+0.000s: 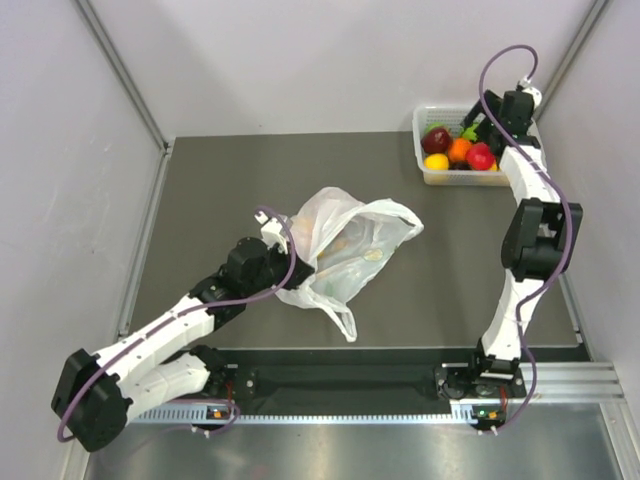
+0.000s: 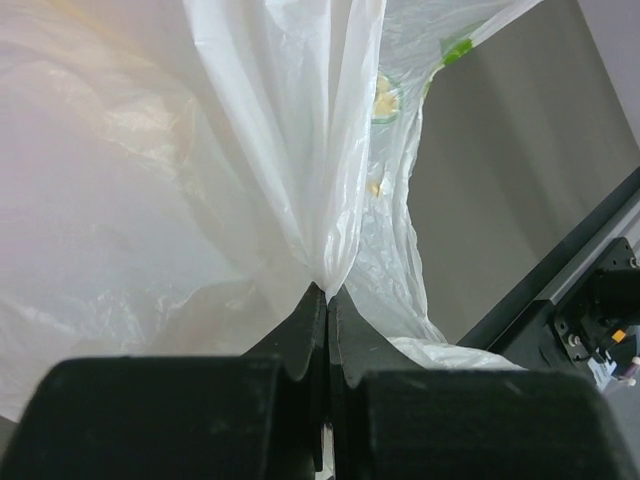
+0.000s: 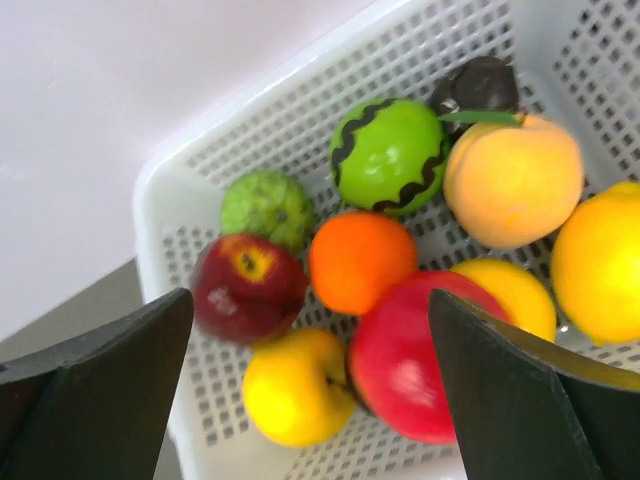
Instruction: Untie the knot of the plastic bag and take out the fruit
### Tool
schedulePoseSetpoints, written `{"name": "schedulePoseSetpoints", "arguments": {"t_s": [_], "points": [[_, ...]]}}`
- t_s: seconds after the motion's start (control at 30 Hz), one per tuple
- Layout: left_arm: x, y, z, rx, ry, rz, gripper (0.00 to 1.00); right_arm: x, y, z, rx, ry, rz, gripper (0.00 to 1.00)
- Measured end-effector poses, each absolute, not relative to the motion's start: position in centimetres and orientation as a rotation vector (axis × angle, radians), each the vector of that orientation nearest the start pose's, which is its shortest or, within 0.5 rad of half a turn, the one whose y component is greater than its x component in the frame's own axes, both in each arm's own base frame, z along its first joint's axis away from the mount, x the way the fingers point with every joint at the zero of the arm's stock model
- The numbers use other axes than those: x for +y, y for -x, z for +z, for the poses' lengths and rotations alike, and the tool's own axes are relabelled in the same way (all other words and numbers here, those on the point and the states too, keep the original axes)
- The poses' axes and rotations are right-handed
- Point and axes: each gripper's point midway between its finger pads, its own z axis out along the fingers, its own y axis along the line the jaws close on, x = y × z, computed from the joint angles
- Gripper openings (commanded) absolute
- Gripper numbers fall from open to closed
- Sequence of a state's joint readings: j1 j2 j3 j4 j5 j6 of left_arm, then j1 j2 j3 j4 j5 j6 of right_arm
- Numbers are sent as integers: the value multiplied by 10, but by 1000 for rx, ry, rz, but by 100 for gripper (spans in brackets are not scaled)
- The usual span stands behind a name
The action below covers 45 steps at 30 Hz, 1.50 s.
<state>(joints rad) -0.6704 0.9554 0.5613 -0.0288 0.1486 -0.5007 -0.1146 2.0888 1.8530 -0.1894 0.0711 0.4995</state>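
Note:
The plastic bag (image 1: pixel 345 250) lies crumpled mid-table, translucent white with citrus prints, and fills the left wrist view (image 2: pixel 200 170). My left gripper (image 1: pixel 275 232) is shut on a gathered fold of the bag at its left side (image 2: pixel 328 288). My right gripper (image 1: pixel 497 128) is open and empty, hovering over the white basket (image 1: pixel 425 125). In the right wrist view the fruit in the basket (image 3: pixel 160 200) shows: an orange round one (image 3: pixel 362 260), a bright red one (image 3: pixel 415 365), a yellow one (image 3: pixel 298 390), a dark red apple (image 3: pixel 248 288) and green fruits (image 3: pixel 388 155).
The basket stands at the table's far right corner against the wall. Grey walls enclose the table on the left, back and right. A black rail and the arm bases (image 1: pixel 340 385) run along the near edge. A peach-coloured fruit (image 3: pixel 512 180) lies at the basket's back.

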Motion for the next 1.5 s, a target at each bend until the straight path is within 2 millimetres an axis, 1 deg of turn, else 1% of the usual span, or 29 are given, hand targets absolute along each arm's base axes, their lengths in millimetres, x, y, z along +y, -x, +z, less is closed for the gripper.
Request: {"name": "schedulePoseSetpoints", "arguments": {"t_s": [0.07, 0.1, 0.17, 0.2, 0.27, 0.33, 0.37, 0.43, 0.47, 0.5, 0.53, 0.57, 0.6, 0.67, 0.7, 0.77, 0.83, 0.9, 0.97, 1.03, 1.13, 1.23, 1.33, 1.43, 1.5], "points": [[-236, -227, 154, 2092, -273, -867, 0, -52, -601, 211, 1913, -603, 222, 100], [-235, -227, 154, 2092, -268, -861, 0, -46, -589, 212, 1932, -580, 248, 100], [-232, -229, 155, 2085, -251, -845, 0, -29, -556, 224, 1955, -524, 306, 100], [-231, -230, 156, 2079, -243, -842, 0, -18, -537, 235, 1955, -488, 338, 100], [-228, -231, 160, 2062, -224, -835, 0, 1, -501, 265, 1916, -411, 387, 100], [-228, -233, 164, 2044, -214, -841, 0, 31, -459, 301, 1851, -296, 447, 100], [-229, -233, 165, 2039, -206, -843, 0, 51, -437, 319, 1812, -222, 484, 100], [-229, -235, 166, 2036, -197, -844, 0, 96, -389, 342, 1750, -65, 578, 100], [-228, -235, 166, 2036, -193, -844, 0, 119, -365, 347, 1724, 19, 631, 100], [-228, -235, 166, 2034, -190, -844, 0, 135, -348, 345, 1718, 73, 666, 100], [-228, -236, 166, 2033, -185, -844, 0, 154, -324, 340, 1709, 153, 714, 99], [-228, -236, 165, 2035, -181, -842, 0, 160, -313, 333, 1714, 181, 727, 100], [-228, -236, 165, 2036, -177, -842, 0, 180, -294, 323, 1728, 249, 771, 100], [-228, -237, 164, 2039, -165, -841, 0, 204, -268, 298, 1764, 333, 815, 100], [-227, -237, 164, 2039, -159, -839, 0, 219, -253, 282, 1792, 387, 839, 100], [-226, -238, 164, 2040, -147, -835, 0, 240, -232, 249, 1856, 472, 859, 100], [-226, -239, 164, 2040, -137, -834, 0, 255, -216, 223, 1911, 536, 861, 100], [-227, -240, 163, 2043, -128, -837, 0, 269, -213, 207, 1940, 569, 845, 100], [-228, -240, 161, 2053, -123, -838, 0, 282, -222, 192, 1959, 565, 802, 100], [-229, -241, 156, 2069, -122, -837, 0, 289, -238, 172, 1992, 529, 730, 100], [-231, -241, 152, 2087, -122, -840, 0, 291, -265, 142, 2030, 442, 613, 100], [-235, -243, 157, 2084, -129, -853, 0, 296, -286, 118, 2064, 374, 531, 100], [-240, -247, 169, 2060, -134, -870, 0, 304, -307, 107, 2063, 295, 487, 100], [-244, -251, 182, 2032, -140, -890, 0, 316, -326, 107, 2028, 225, 483, 100], [-247, -252, 185, 2023, -150, -901, 0, 325, -340, 107, 2013, 182, 491, 100]]}}
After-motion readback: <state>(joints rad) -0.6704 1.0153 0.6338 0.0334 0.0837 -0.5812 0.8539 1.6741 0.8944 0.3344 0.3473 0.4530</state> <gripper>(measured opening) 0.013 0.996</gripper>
